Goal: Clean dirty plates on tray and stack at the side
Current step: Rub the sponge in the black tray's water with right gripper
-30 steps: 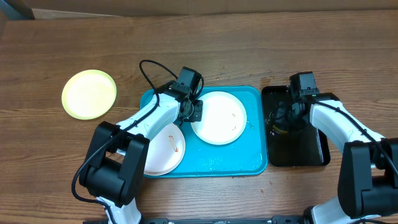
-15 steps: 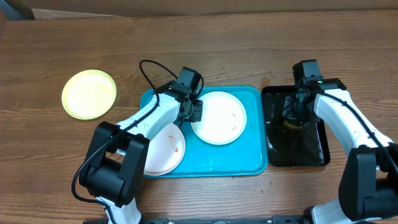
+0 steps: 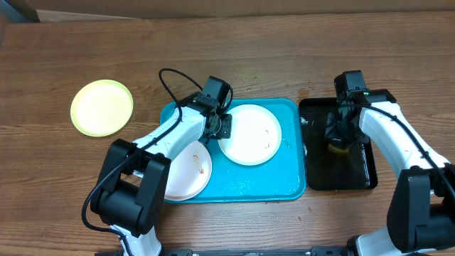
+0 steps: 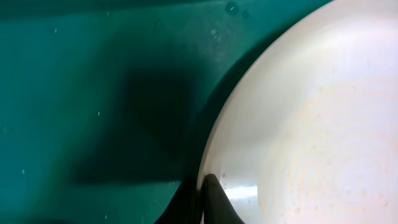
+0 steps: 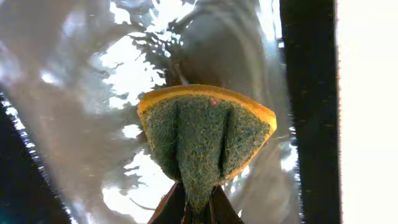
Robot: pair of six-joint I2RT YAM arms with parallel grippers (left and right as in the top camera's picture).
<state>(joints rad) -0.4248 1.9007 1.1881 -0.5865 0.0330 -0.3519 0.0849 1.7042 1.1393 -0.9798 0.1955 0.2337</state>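
Observation:
The turquoise tray point(image 3: 263, 181) holds two white plates. The larger-looking one point(image 3: 250, 135) lies at its upper right and the other point(image 3: 186, 169) at its lower left, with brown smudges. My left gripper point(image 3: 225, 128) is shut on the left rim of the upper plate point(image 4: 311, 124); its dark fingertips point(image 4: 211, 193) pinch that rim over the tray floor point(image 4: 93, 93). A yellow-green plate point(image 3: 102, 107) sits on the table at far left. My right gripper point(image 3: 340, 136) is shut on a folded yellow-and-green sponge point(image 5: 205, 137) over the wet black tray point(image 3: 355, 174).
The black tray's dark rim point(image 5: 308, 93) runs to the right of the sponge, and its floor shines with water. It stands just right of the turquoise tray. The left arm's cable point(image 3: 167, 78) loops above the tray's top left corner.
My right gripper has moved up and to the right inside the black tray with the sponge. The left gripper stays at the plate's rim and has closed tighter.

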